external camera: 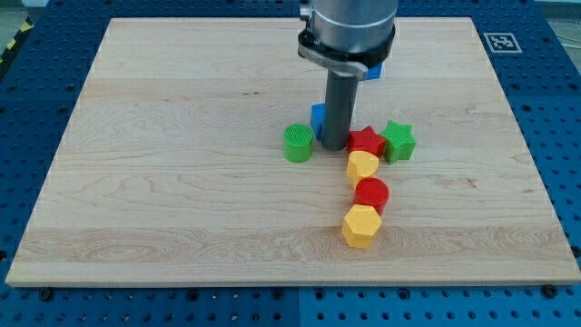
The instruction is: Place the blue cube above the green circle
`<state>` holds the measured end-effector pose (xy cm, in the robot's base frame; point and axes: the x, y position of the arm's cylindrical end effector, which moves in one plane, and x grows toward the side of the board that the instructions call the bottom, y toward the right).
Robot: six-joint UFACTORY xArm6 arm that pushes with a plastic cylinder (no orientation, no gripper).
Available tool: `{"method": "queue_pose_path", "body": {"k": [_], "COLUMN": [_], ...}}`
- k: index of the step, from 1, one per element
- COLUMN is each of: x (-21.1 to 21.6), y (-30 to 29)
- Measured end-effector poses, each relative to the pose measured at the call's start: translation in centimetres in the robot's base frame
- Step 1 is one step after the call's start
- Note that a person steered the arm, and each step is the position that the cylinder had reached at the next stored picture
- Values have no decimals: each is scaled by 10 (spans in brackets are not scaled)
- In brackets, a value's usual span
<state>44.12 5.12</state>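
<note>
Tip: as our rod's tip [334,146] stands, it touches the small blue plastic cube's [318,119] right side; no fingers.
Cube: light, rigid, slides easily; we'd push its right face toward the green ridged plastic cylinder [298,143].

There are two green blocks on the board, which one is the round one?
The green cylinder, at the view's left of my tip. The other green block, the green star, sits at the view's right beside the red star.

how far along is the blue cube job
Done: the blue cube already sits close to the green circle, just off its upper right. In hand: my tip is down right beside the cube, on its right side, partly hiding it. Left: nudging the cube toward the view's left until it lies straight above the circle.
</note>
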Motion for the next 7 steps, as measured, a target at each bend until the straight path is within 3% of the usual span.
{"method": "queue_pose_path", "body": {"k": [5,7], "x": [-44,-39], "y": [18,11]}}
